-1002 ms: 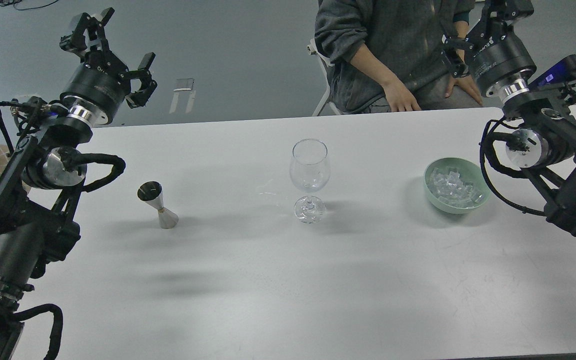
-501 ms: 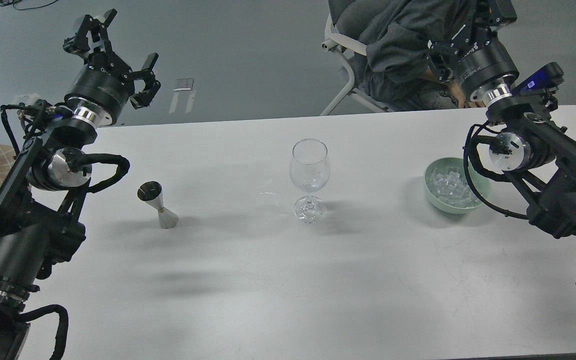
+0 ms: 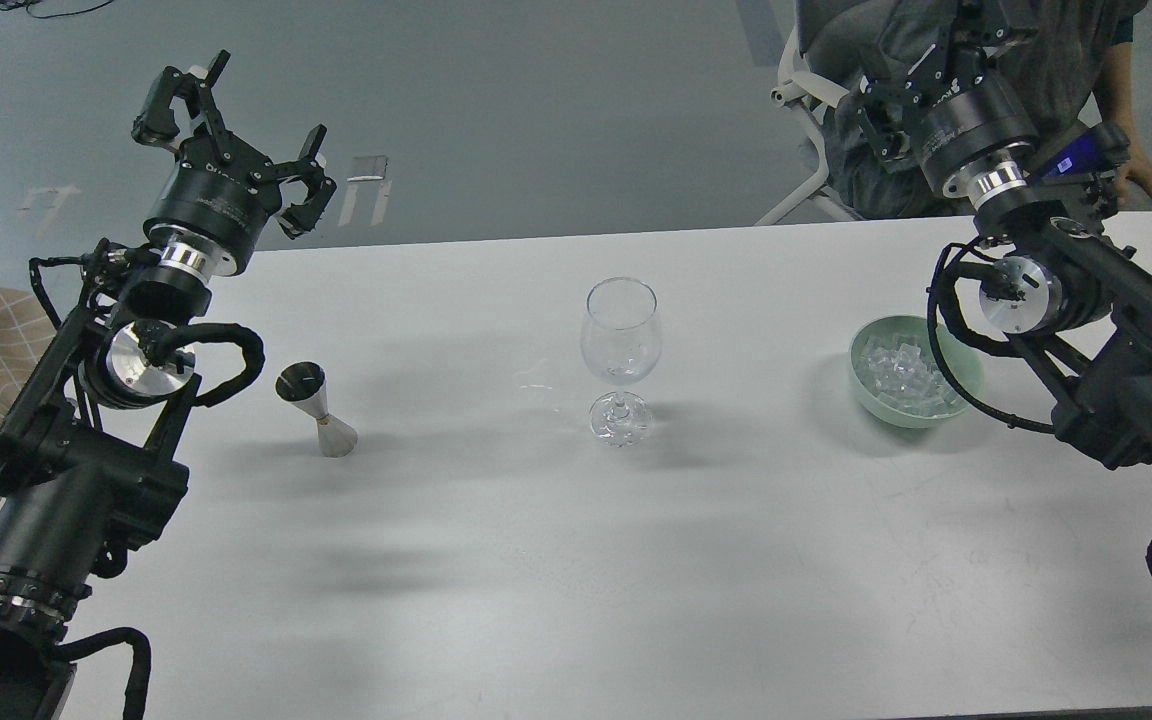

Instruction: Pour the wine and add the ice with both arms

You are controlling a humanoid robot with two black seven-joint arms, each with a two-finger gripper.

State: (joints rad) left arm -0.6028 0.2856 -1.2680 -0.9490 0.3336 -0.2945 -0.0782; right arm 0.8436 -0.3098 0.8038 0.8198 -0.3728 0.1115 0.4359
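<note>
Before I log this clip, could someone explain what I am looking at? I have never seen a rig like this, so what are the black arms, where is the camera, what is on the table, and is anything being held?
The camera sits in the robot's head, looking forward and down over a white table. The two black limbs are its own arms. The left gripper is raised beyond the table's far edge, jaws spread, holding nothing. The right gripper is also raised, against a seated person; its jaws are too dark to read. On the table stand a metal jigger, a clear wine glass in the middle, and a green bowl of ice cubes. Nothing is visibly held.
</note>
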